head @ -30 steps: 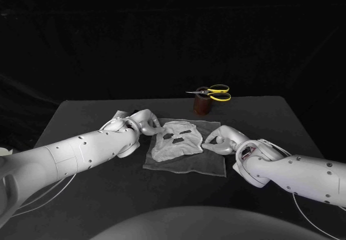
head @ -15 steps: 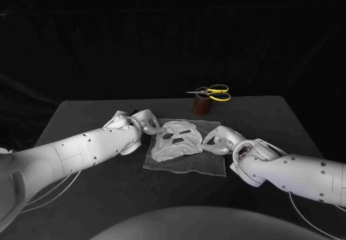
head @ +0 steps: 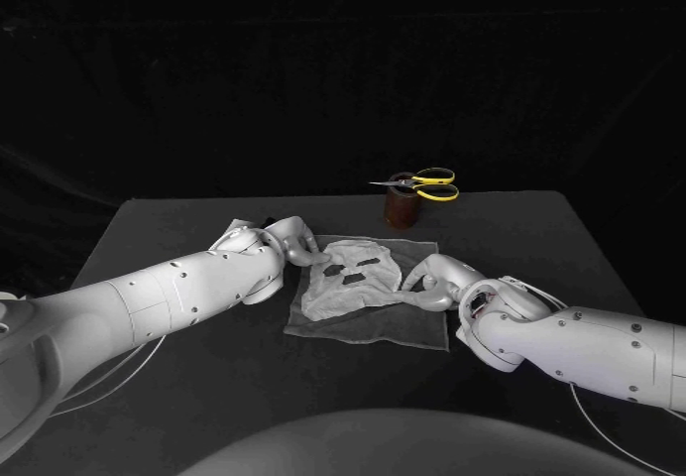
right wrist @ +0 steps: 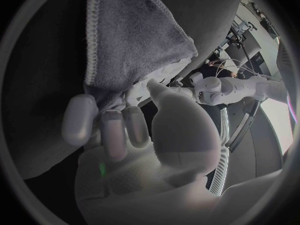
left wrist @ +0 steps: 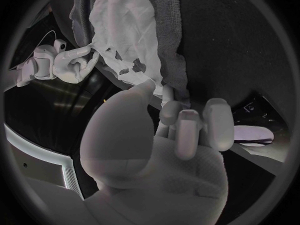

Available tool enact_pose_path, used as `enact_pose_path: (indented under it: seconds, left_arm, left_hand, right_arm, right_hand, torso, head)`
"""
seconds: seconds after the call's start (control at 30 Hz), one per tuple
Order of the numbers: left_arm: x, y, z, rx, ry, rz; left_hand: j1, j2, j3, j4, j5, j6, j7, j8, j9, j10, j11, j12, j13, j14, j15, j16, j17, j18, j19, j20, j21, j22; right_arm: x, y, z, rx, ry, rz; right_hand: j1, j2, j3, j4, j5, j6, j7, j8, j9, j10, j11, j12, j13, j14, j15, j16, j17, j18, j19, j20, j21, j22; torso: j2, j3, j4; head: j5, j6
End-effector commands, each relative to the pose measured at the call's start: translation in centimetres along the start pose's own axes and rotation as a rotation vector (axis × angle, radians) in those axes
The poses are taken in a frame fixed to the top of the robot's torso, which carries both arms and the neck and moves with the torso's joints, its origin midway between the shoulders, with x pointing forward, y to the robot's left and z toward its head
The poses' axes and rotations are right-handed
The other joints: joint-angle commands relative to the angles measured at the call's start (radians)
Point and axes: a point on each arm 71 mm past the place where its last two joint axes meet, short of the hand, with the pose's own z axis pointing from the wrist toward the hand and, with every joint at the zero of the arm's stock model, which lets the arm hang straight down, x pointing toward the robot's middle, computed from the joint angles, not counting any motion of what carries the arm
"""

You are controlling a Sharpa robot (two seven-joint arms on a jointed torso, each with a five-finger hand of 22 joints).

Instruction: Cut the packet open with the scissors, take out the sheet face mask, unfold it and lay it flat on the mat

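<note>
Sheet face mask (head: 355,280) unfolded, flat on grey mat (head: 379,327), mid-table (head: 543,238). Right edge pinched by right hand (head: 426,281); upper left edge touched by left hand (head: 293,243), grip indiscernible. Scissors (head: 424,184) atop brown cup (head: 401,208) behind.

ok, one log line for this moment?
white sheet face mask: unfolded on grey cloth mat | left hand: at mask's far-left corner | right hand: at mask's right edge | yellow-handled scissors: on brown cylinder, back

Brown holder (head: 401,207) with scissors (head: 424,184) just behind mat (head: 365,327); bare table (head: 358,377) at near edge.
</note>
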Motion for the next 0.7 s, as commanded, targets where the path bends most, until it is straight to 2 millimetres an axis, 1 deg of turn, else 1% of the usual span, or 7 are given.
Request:
enact_pose_path:
  seconds: [0.03,0.23,0.47,0.6,0.7]
  left_arm:
    - [0.8,-0.2,0.0,-0.011,0.047,0.021]
    - [0.9,-0.4,0.1,-0.014,0.048,0.030]
    - [1.0,-0.7,0.3,-0.017,0.052,0.046]
    - [1.1,-1.0,0.4,-0.015,0.054,0.062]
    - [1.3,-1.3,0.5,-0.008,0.055,0.073]
  left_hand:
    - [0.011,0.001,-0.007,0.000,-0.004,-0.004,-0.004,0.003,0.000,0.011,0.002,0.006,0.008,0.086,-0.008,0.003,0.198,-0.017,0.007,0.002,0.002,0.009]
    - [0.028,0.005,-0.011,-0.003,-0.004,-0.005,-0.005,0.006,0.004,0.015,0.000,0.009,0.014,0.087,-0.010,0.003,0.200,-0.017,0.006,0.001,0.002,0.008]
    - [0.079,0.019,0.002,-0.022,-0.004,-0.003,-0.010,0.011,0.011,0.022,-0.004,0.011,0.027,0.088,-0.014,0.005,0.205,-0.018,0.010,-0.003,0.006,0.014]
    - [0.105,0.019,0.013,-0.037,-0.004,0.002,-0.013,0.013,0.014,0.031,-0.007,0.016,0.042,0.090,-0.016,0.006,0.211,-0.020,0.014,-0.005,0.011,0.020]
    - [0.124,0.022,0.025,-0.048,-0.004,0.012,-0.017,0.015,0.016,0.045,-0.011,0.023,0.063,0.091,-0.019,0.007,0.213,-0.021,0.018,-0.007,0.015,0.026]
  right_arm:
    - [0.4,0.1,-0.1,0.001,0.022,-0.019]
    - [0.5,0.0,0.0,0.003,0.027,-0.020]
    - [0.7,0.0,0.1,0.009,0.037,-0.026]
    - [0.9,0.0,0.1,0.011,0.044,-0.030]
    - [1.0,0.0,0.1,0.011,0.049,-0.035]
  right_hand:
    - [0.003,-0.010,-0.008,0.002,0.003,0.006,-0.003,0.004,0.001,0.050,-0.006,0.000,0.141,0.100,-0.024,-0.002,0.181,0.000,-0.005,0.003,-0.005,0.126]
    - [0.013,-0.006,-0.015,0.008,0.004,0.012,-0.006,0.010,0.002,0.049,-0.008,-0.002,0.139,0.100,-0.026,-0.003,0.180,0.001,-0.006,0.003,-0.007,0.126]
    - [0.041,0.004,-0.020,0.010,0.004,0.018,-0.008,0.017,0.003,0.049,-0.011,-0.001,0.140,0.099,-0.028,-0.004,0.179,0.001,-0.007,0.001,-0.009,0.126]
    - [0.067,0.010,-0.021,0.008,0.004,0.023,-0.012,0.025,0.005,0.049,-0.014,-0.001,0.140,0.099,-0.030,-0.004,0.179,0.001,-0.007,-0.001,-0.009,0.128]
    - [0.101,0.020,-0.016,-0.002,0.001,0.033,-0.018,0.036,0.007,0.050,-0.019,0.001,0.142,0.100,-0.034,-0.003,0.180,0.001,-0.006,-0.003,-0.008,0.129]
  torso:
    - [0.000,0.0000,-0.0013]
    - [0.000,0.0000,0.0000]
    - [0.001,0.0004,-0.0001]
    - [0.001,0.0007,-0.0002]
    - [0.000,0.0002,-0.0009]
  head:
    - [0.000,0.000]
    - [-0.003,0.000]
    - [-0.004,0.000]
    - [-0.004,0.000]
    - [-0.003,0.000]
